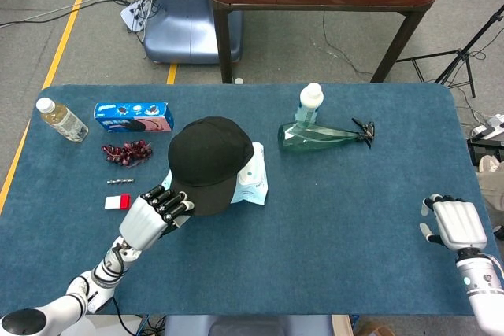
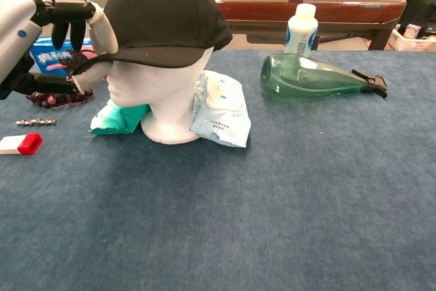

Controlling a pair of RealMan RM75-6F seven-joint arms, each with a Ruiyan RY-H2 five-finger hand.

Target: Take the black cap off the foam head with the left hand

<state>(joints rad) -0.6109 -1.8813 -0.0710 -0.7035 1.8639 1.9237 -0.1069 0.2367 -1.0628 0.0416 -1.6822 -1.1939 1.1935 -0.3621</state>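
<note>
So left hand [image 2: 41,39] is pinching brim of black cap [image 2: 163,11] to lift it off foam head [image 2: 160,90]; right hand [image 1: 455,224] is resting apart w/ nothing in it.

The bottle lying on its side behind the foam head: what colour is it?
Translucent green bottle, with a dark nozzle; clearest in the chest view.
</note>
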